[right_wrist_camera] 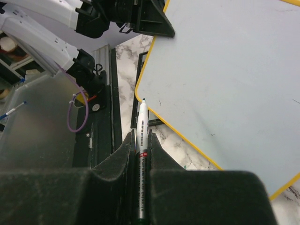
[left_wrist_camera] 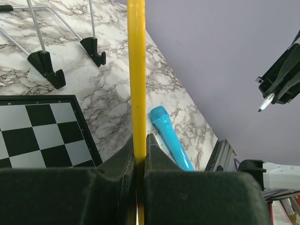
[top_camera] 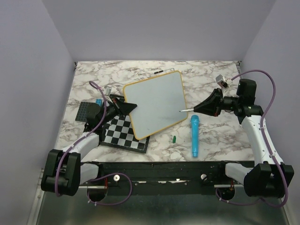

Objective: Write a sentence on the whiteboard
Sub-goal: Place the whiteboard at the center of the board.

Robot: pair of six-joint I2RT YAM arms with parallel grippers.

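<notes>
The glossy white rectangular whiteboard (top_camera: 157, 101), with rounded corners and a thin yellow-orange frame, sits askew at mid-desk, its lower left part over the black-and-white checkered board (top_camera: 123, 135). The overhead view does not settle whether it rests there or is raised. The left jaws are pressed together on its left edge, pinching the frame, which the left wrist camera sees only edge-on as a yellow strip. The right jaws pinch a slim white-barrelled marker pen (right_wrist_camera: 142, 123), much of its barrel hidden between the black pads. Its dark tip lies just beside the board's right edge, and contact cannot be made out. The board face shows a faint grey streak near its middle and a few specks, too faint to read. On the marble-patterned desk (top_camera: 211, 79), a bright blue plastic cylinder with a wider head (top_camera: 193, 136) lies near the board's lower right corner, and a small green cap (top_camera: 173, 139) lies beside it. A thin wire stand with black feet (left_wrist_camera: 44, 65) is cut off at the frame's top. A dark flat block (top_camera: 86, 110) behind the left arm is partly hidden and hard to identify
</notes>
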